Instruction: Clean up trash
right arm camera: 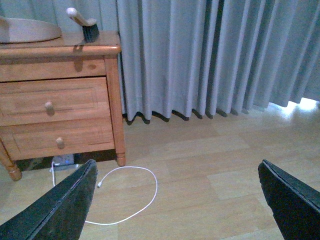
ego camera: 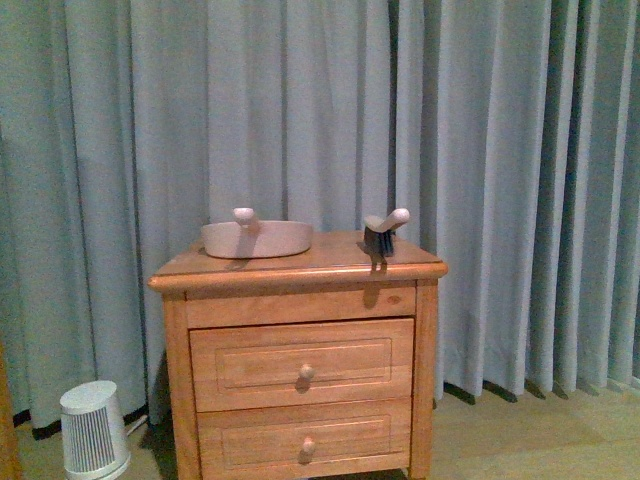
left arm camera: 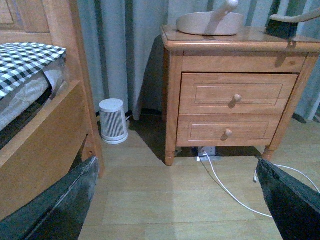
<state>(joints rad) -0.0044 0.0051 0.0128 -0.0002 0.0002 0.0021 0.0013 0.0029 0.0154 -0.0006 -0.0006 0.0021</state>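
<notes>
Left gripper point(left arm camera: 177, 161): jaws spread wide with nothing between them. It hangs low over the wood floor, facing the nightstand.
Right gripper point(right arm camera: 177, 162): also spread wide and empty, low over the floor beside the nightstand.
Arms in front view: neither shows.
Cable point(right arm camera: 156, 185): a loose white loop on the floor, running back under the nightstand.
Heater point(ego camera: 93, 428): a small white unit at the lower left of the front view, standing on the floor between the bed point(left arm camera: 45, 130) and the nightstand.
Nightstand point(ego camera: 300, 370): centre of the front view, both drawers closed.
Dustpan point(ego camera: 256, 238): beige, resting on the nightstand top, left of centre, handle up.
Brush point(ego camera: 383, 232): on the same top, towards the right edge, well apart from the dustpan, bristles down and handle tilted up.
Curtain point(ego camera: 500, 150): grey, fills the background across the upper frame.
Trash: I find no white wad in any view, neither on the nightstand top nor on the visible floor. I cannot give its place.
Step in hand: in my judgement the search, before any pickup. Nothing is gripped and no tool has been taken.
Next move calls for: turning the cameras to surfaces not covered here, the bed most likely, until the wad shows. Only then should I choose between a direct pinch and the brush and dustpan.
Caution: the cable lies close under the right gripper, so I would keep clear of it.
</notes>
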